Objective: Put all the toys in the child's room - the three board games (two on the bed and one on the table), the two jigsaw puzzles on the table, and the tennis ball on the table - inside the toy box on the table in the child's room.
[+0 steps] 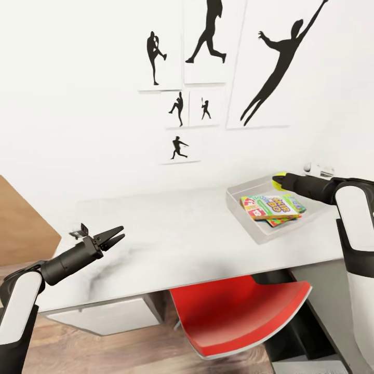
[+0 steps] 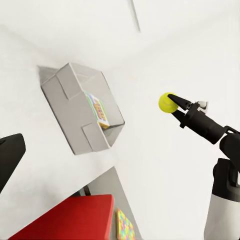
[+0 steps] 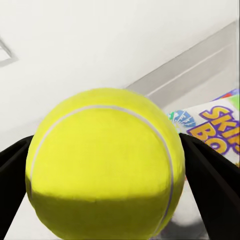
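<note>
**The ball could miss the box**

The right hand holds the tennis ball tight between its two fingers. The ball sits at the tip of the hand, up in the air, over the far edge of the toy box. The box rests on the tabletop, just under and in front of the hand. Flat game boxes already lie inside it.

If the hand lets go here, I think the ball may hit the rim and bounce out. A tennis ball is bouncy and round, so it could also spring off the games and roll off the tabletop. The wall is close behind the hand, so a big move could bump it.

The left hand is far from the box, over the near corner of the tabletop. Its fingers are a little apart and hold nothing.

From the wrist, the ball hides most of the box. I cannot count how many games are stacked inside. A bright flat thing lies low by the red chair, but it is too blurry to name.
</note>
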### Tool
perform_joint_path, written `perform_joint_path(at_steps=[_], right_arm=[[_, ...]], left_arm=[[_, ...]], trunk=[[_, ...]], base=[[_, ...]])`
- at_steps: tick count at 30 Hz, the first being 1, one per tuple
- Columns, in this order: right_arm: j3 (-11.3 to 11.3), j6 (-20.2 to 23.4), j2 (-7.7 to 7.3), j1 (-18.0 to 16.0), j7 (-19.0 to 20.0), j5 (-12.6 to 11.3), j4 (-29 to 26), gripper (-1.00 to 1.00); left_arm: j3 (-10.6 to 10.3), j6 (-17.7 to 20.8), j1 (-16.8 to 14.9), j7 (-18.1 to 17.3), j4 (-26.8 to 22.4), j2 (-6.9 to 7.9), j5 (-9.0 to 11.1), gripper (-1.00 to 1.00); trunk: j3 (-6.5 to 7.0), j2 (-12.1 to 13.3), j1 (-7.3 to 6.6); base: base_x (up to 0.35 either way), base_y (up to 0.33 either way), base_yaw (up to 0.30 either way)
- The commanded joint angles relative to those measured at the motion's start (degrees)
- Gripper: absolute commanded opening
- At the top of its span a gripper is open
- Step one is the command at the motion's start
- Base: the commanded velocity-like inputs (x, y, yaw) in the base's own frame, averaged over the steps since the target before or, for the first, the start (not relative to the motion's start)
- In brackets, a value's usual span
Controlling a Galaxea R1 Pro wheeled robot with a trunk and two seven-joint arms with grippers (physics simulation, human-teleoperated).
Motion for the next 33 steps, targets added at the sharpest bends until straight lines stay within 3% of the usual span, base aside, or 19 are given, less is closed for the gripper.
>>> perform_joint_path(at_steps=[1,10,33], right_arm=[[-0.03,0.15,0.00,-0.01,-0.55,-0.60,-0.03,-1.00],[-0.06,0.15,0.47,0.26,-0.58,-0.66,0.08,-1.00],[0.06,0.15,0.46,0.84,-0.02,-1.30,0.05,-1.00]], left_arm=[[0.06,0.24,-0.05,-0.26,-0.03,-0.01,-0.21,1.00],[0.14,0.24,-0.05,-0.30,0.04,0.04,-0.23,1.00],[0.19,0.24,-0.05,-0.38,-0.04,0.10,-0.16,1.00]], trunk=[[-0.10,-0.11,0.03],[-0.10,-0.11,0.03],[-0.10,-0.11,0.03]], base=[[0.000,-0.259,-0.059],[0.000,-0.175,-0.023],[0.000,-0.015,-0.002]])
